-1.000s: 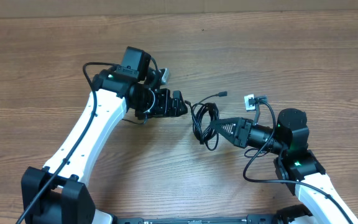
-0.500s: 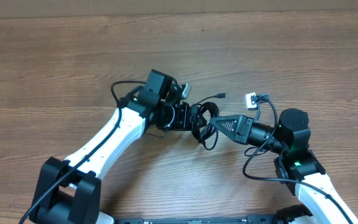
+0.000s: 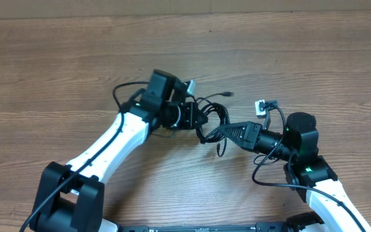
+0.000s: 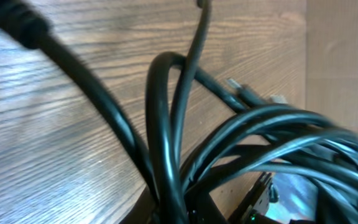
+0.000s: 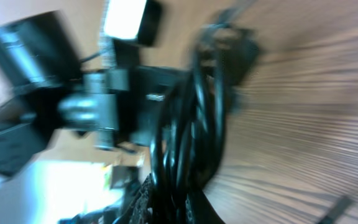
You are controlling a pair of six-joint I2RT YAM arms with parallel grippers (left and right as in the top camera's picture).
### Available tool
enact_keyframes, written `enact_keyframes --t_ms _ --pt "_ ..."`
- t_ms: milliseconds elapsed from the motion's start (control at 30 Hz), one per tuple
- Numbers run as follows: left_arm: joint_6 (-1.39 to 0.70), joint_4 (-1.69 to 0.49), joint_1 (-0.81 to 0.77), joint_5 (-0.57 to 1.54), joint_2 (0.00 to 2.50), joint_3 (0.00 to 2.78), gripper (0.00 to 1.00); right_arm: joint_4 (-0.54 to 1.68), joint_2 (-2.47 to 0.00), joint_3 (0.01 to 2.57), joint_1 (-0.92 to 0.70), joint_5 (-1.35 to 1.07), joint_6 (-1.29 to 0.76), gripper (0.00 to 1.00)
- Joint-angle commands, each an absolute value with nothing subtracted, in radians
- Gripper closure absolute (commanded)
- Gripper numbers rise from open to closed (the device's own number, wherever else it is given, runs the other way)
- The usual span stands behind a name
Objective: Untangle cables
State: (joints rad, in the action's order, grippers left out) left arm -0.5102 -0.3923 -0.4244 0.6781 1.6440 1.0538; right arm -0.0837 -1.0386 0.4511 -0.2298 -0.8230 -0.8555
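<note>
The cables [image 3: 215,116] form a tangled black bundle of loops above the wooden table, between my two grippers. One plug tip [image 3: 228,95] sticks out toward the far side and a loose end [image 3: 219,149] hangs toward the near side. My left gripper [image 3: 200,119] is shut on the bundle's left side; in the left wrist view the cords [image 4: 166,130] run down between its jaws [image 4: 173,214], and a silvery plug [image 4: 235,85] lies beyond. My right gripper [image 3: 221,132] is shut on the bundle's right side. In the blurred right wrist view the cables [image 5: 191,124] rise from its jaws [image 5: 194,208].
The left arm [image 3: 108,151] reaches in from the lower left and the right arm [image 3: 301,145] from the lower right. A thick black arm wire [image 3: 263,174] loops beside the right arm, and a small white wrist camera sits above it. Bare wooden table [image 3: 301,58] lies beyond.
My left gripper has moved right from open table to the bundle and shut on it. The loops have shifted slightly up and left. My right gripper has stayed shut on the cables.
</note>
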Motion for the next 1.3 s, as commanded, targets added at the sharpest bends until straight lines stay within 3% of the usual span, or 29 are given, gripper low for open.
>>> enact_keyframes --t_ms 0,400,933,1000,1100,1267 --pt "-0.498 -0.380 -0.350 0.840 1.649 1.055 0.96 0.029 -1.035 0.452 -0.235 -0.575 -0.776 0.91" --pt "-0.299 -0.280 -0.345 1.180 1.649 1.055 0.96 0.053 -1.037 0.452 -0.236 -0.511 -0.776 0.88" --pt "-0.283 -0.222 -0.401 1.168 1.649 1.055 0.95 -0.261 -1.037 0.452 -0.236 -0.847 -0.780 0.88" --pt "-0.283 -0.215 -0.393 1.168 1.649 1.055 0.96 -0.226 -1.039 0.452 -0.236 -0.806 -0.776 0.76" --pt "-0.284 -0.199 -0.364 1.168 1.649 1.056 0.96 -0.155 -1.038 0.452 -0.236 -0.754 -0.775 0.65" --pt "-0.330 -0.204 -0.281 1.114 1.649 1.056 0.96 0.019 -1.038 0.452 -0.236 -0.613 -0.719 0.60"
